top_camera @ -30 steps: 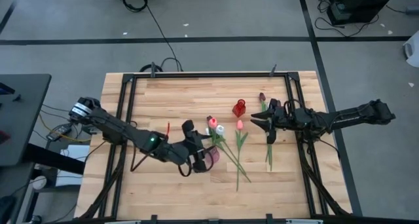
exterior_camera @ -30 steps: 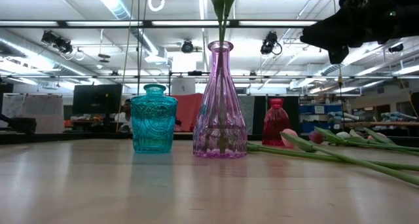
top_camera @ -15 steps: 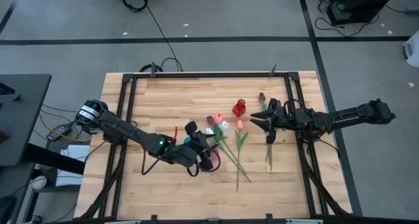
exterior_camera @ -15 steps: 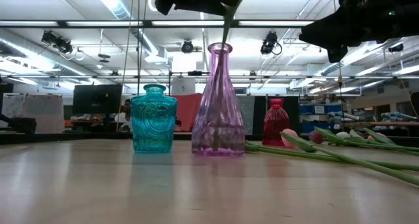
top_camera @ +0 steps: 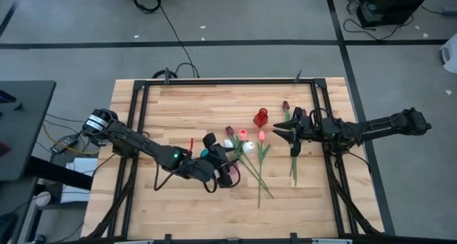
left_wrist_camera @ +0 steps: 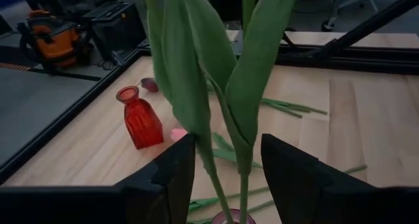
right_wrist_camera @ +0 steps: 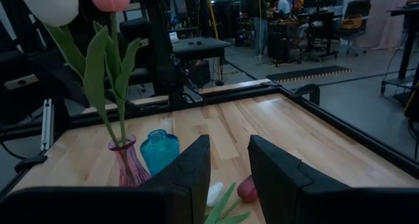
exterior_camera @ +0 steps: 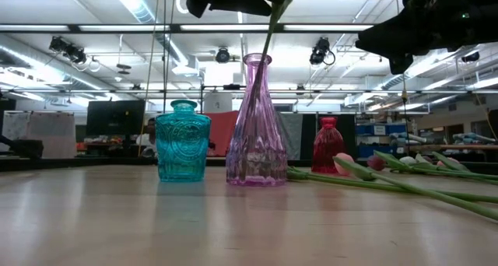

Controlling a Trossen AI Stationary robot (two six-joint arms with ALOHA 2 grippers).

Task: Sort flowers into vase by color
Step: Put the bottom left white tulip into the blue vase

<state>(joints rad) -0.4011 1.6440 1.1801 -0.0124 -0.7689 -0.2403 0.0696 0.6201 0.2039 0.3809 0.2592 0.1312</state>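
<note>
Two flowers (right_wrist_camera: 108, 73) with white and pink heads stand with their stems in the pink glass vase (exterior_camera: 257, 126), leaning toward the table's right. My left gripper (left_wrist_camera: 229, 178) is open above the vase mouth, one finger on each side of the stems. It shows over the vase in the high view (top_camera: 221, 153). More flowers (top_camera: 260, 169) lie flat on the wood to the right. My right gripper (right_wrist_camera: 229, 178) is open and level above the table's right part (top_camera: 284, 135), with nothing between its fingers. My left gripper does not pinch the stems. One finger (left_wrist_camera: 177, 171) has its inner side against the lower part of a leaf (left_wrist_camera: 198, 145), just above the vase mouth. The fingers come in nearly level from the table's left and lie across the stems. The flowers stay standing in the vase.
A teal vase (exterior_camera: 182, 141) stands just left of the pink one. A small red vase (top_camera: 260, 118) stands farther back, right of centre. A dark red flower (top_camera: 291, 151) lies under my right arm. Black frame rails (top_camera: 325, 165) run along the table's sides.
My left gripper has gone a little toward the table's right and down, staying open around the stems. The flowers in the pink vase have tipped. Their heads have swung toward the right and the near edge, and the stems, upright before, now lean.
</note>
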